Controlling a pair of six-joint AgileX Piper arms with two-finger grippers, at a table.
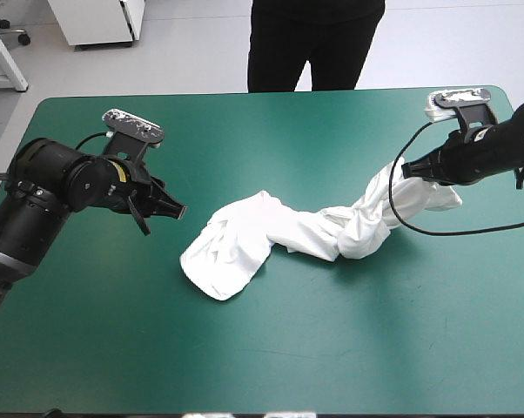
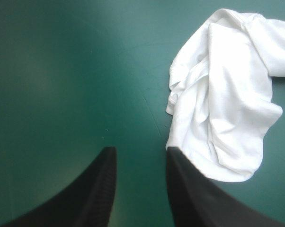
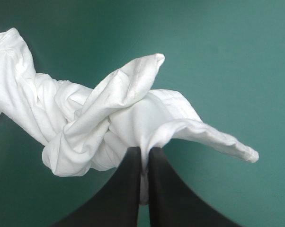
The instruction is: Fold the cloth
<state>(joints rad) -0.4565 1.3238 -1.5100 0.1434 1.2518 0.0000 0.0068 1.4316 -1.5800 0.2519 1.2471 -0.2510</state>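
The right jaws pinch one end of the twisted white T-shirt [image 1: 245, 248], seemingly to draw it out, while the left jaws hover spread and empty beside its other end.

Bright, even overhead light on the bench with teal-green cover [image 1: 271, 348]. The crumpled white short-sleeved T-shirt [image 1: 245, 239] throws only a thin, soft shadow. In the wrist views the cover dims toward the corners. The T-shirt glares white, with grey shade in its folds.
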